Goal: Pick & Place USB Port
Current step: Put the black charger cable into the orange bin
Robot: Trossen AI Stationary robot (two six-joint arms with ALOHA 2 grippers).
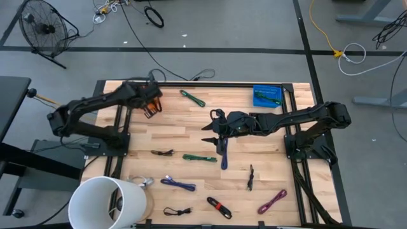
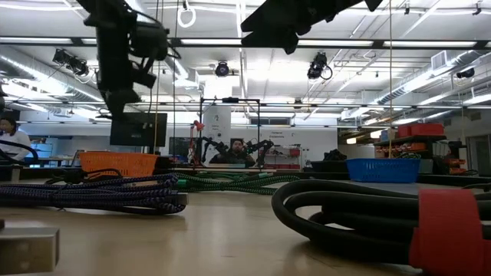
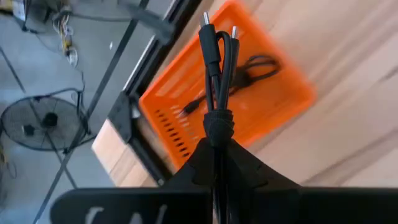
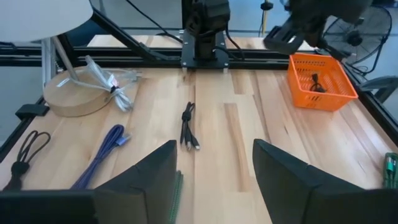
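A bundled black USB cable is clamped in my left gripper, which is shut on it above the orange basket at the table's far left. Another black cable lies on the basket's floor. In the high view my left gripper covers most of the basket. My right gripper hangs open over the table's middle, nothing between its fingers. Below it lie a blue cable and a green cable. My left gripper pinches the folded cable between its two fingers at the wrapped part of the bundle. The fingers slant down and lie along the cable. The two plug ends stick out past the fingertips. The cable is lifted clear above the basket.
A blue basket stands at the far right. Loose cables lie about: green, black, blue-purple, black, black-red, purple. A white cylinder stands at the near left corner.
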